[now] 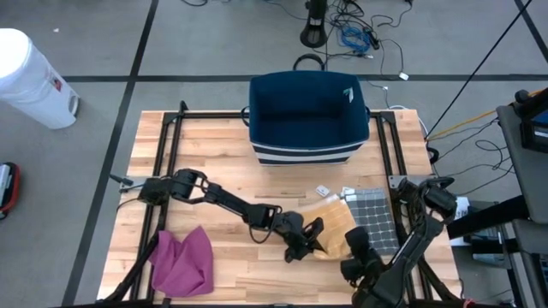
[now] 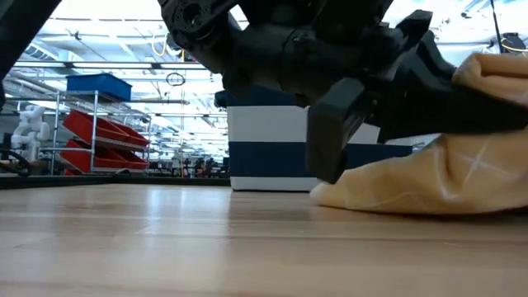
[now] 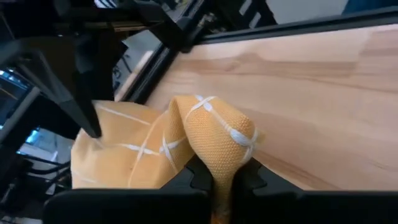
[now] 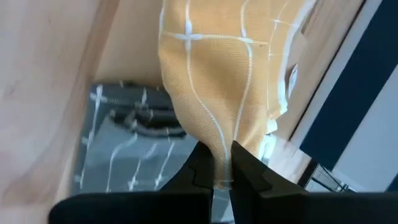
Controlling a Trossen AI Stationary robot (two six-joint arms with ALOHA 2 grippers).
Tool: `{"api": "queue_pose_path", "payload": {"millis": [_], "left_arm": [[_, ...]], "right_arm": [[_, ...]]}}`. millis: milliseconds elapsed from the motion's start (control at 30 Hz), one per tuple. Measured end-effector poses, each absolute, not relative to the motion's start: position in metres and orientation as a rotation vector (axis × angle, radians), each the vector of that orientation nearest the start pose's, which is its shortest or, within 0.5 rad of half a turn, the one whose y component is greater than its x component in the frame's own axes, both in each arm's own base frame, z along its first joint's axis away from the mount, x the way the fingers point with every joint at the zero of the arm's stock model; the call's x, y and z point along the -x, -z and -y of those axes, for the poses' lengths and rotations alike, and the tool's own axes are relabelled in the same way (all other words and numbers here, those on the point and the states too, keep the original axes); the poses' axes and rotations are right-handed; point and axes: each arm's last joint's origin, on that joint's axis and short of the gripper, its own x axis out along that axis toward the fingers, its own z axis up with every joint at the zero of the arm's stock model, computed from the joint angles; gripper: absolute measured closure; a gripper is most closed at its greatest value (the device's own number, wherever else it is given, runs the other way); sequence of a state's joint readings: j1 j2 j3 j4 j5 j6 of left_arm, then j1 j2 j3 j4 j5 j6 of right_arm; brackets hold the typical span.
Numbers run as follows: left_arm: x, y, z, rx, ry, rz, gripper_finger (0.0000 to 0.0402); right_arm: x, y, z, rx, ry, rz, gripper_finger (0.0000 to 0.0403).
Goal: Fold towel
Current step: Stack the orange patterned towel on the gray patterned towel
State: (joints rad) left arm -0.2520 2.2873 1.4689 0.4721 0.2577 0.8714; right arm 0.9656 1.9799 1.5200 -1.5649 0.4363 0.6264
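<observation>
Pinching a fold of the yellow towel [image 3: 214, 140], the left gripper [image 3: 216, 180] has its fingers nearly shut but opening on the cloth in the left wrist view. Seen from above, that gripper [image 1: 306, 242] sits at lower centre of the frame, touching the left edge of the towel [image 1: 331, 224], which lies crumpled on the wooden table [image 1: 231, 162]. The right gripper [image 1: 358, 257] is just lower right of it, and its wrist view shows both fingers clamped on another gathered edge of the towel [image 4: 217, 81], the gripper [image 4: 222, 171] at bottom centre. A grey checked cloth [image 1: 375, 214] lies flat directly right of the towel, touching it. A pink cloth [image 1: 182, 259] is heaped at lower left. A dark blue bin [image 1: 308, 115] stands at upper centre. In the low view the towel [image 2: 437, 181] rests bunched on the table at right.
</observation>
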Motion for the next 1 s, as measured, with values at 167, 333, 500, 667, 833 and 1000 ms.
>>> {"api": "queue_pose_path", "payload": {"millis": [167, 333, 500, 667, 833, 1000], "left_arm": [[-0.478, -0.133, 0.129, -0.834, 0.62, -0.102, 0.0377], [-0.475, -0.132, 0.131, -0.781, 0.772, -0.06, 0.0357], [-0.473, -0.131, 0.136, -0.695, 0.807, -0.087, 0.0287], [-0.471, -0.13, 0.141, -0.63, 0.796, -0.138, 0.0227], [-0.469, -0.129, 0.149, -0.655, 0.698, -0.206, 0.021], [-0.467, -0.131, 0.154, -0.609, 0.671, -0.22, 0.0209]], "right_arm": [[-0.19, -0.223, -0.261, 0.705, 0.102, -1.555, 0.0391], [-0.189, -0.226, -0.263, 0.541, 0.088, -1.609, 0.0369], [-0.188, -0.227, -0.263, 0.446, 0.131, -1.647, 0.0286], [-0.188, -0.227, -0.262, 0.363, 0.181, -1.687, 0.0219], [-0.189, -0.227, -0.264, 0.225, 0.266, -1.665, 0.02], [-0.188, -0.23, -0.272, 0.088, 0.312, -1.56, 0.0205]]}}
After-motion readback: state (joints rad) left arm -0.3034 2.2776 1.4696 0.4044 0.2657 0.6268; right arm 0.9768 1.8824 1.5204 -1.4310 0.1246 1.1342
